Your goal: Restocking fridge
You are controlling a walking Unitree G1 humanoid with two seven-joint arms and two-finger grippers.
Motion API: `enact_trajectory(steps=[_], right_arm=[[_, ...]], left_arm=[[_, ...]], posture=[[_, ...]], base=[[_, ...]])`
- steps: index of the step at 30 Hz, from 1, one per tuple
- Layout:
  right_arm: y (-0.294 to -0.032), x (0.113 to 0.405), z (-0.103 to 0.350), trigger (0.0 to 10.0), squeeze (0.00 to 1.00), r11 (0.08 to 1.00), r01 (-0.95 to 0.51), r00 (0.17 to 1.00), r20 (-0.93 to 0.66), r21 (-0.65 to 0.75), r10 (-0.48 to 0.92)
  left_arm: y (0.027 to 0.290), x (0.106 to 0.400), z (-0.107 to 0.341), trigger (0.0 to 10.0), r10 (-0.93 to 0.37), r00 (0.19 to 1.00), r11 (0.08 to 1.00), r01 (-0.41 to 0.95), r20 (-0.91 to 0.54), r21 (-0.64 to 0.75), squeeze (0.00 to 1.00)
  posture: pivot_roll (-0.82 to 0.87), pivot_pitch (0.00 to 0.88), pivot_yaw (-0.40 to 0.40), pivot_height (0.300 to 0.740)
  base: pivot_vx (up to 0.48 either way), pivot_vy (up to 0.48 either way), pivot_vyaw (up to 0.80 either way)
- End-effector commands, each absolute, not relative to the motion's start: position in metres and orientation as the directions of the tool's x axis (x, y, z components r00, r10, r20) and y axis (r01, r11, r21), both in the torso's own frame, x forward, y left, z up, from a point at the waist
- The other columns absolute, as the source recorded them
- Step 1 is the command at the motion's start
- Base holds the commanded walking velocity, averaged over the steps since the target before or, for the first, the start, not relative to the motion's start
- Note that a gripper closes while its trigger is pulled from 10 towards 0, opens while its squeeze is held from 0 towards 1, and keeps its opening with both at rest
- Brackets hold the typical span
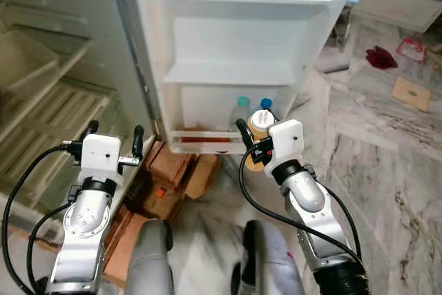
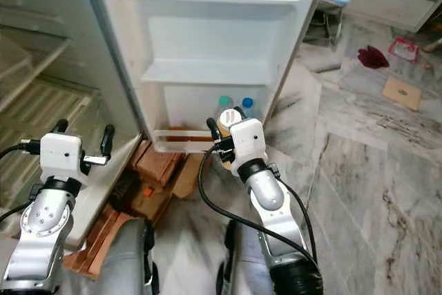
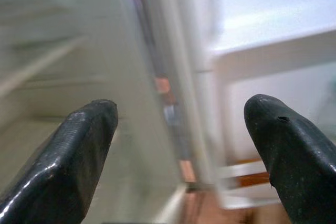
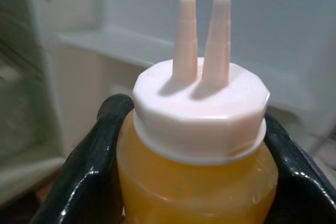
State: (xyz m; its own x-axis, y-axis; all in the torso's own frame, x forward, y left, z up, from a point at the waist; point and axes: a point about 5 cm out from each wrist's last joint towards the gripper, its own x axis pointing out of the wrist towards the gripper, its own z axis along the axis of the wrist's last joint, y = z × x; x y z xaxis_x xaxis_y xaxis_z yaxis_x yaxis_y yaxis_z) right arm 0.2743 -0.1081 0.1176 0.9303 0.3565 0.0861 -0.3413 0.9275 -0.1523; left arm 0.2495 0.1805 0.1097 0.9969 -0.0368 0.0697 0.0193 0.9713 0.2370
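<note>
A yellow sauce bottle [image 4: 197, 150] with a white twin-nozzle cap is clamped between the right gripper's [image 1: 250, 141] fingers, just before the fridge door's [image 1: 235, 39] bottom shelf [image 1: 200, 141], where two bottles [image 1: 239, 110] stand behind it. The left gripper [image 1: 112, 136] is held spread and empty beside the door's hinge edge.

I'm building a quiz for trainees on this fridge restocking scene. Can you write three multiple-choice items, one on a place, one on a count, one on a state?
1. Where do the capped bottles stand?
A. Lowest door shelf
B. Floor
C. Top door shelf

2. How many nozzles does the yellow squeeze bottle's lid have?
A. One
B. Two
C. Four

3. What is the left end effector doing?
A. Gripping the door
B. Holding a bottle
C. Open, holding nothing

Answers:
1. A: the capped bottles stand behind the rail of the lowest door shelf.
2. B: two nozzles rise from the yellow squeeze bottle, held by the right end effector.
3. C: the left end effector has its fingers apart.
</note>
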Motion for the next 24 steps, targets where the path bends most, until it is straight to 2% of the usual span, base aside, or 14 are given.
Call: enact_trajectory(steps=[1, 11, 17, 24], right_arm=[[-0.1057, 0.2739, 0.1222, 10.0, 0.0, 0.926, -0.349, 0.924, 0.112, -0.143, 0.365], [-0.1012, 0.2714, 0.1215, 10.0, 0.0, 0.909, -0.392, 0.906, 0.109, -0.143, 0.408], [-0.0984, 0.2691, 0.1202, 10.0, 0.0, 0.901, -0.412, 0.898, 0.104, -0.137, 0.427], [-0.0981, 0.2676, 0.1183, 10.0, 0.0, 0.894, -0.429, 0.892, 0.095, -0.129, 0.441]], left_arm=[[0.1857, 0.2477, 0.1089, 10.0, -0.026, 0.998, 0.967, 0.01, 0.062, 0.254, 0.0], [0.1865, 0.2488, 0.1083, 10.0, -0.016, 0.998, 0.969, 0.002, 0.057, 0.248, 0.0], [0.1856, 0.2487, 0.1085, 10.0, -0.013, 0.998, 0.968, -0.001, 0.054, 0.25, 0.0], [0.1879, 0.2488, 0.1086, 10.0, 0.0, 0.999, 0.968, -0.013, 0.051, 0.252, 0.0]], posture=[[0.05, 0.126, -0.06, 0.611], [0.05, 0.126, -0.062, 0.611], [0.05, 0.13, -0.064, 0.611], [0.05, 0.138, -0.063, 0.611]], base=[[0.315, 0.0, 0.0], [0.262, 0.0, 0.0], [0.0, 0.0, 0.8], [0.0, 0.0, 0.55]])
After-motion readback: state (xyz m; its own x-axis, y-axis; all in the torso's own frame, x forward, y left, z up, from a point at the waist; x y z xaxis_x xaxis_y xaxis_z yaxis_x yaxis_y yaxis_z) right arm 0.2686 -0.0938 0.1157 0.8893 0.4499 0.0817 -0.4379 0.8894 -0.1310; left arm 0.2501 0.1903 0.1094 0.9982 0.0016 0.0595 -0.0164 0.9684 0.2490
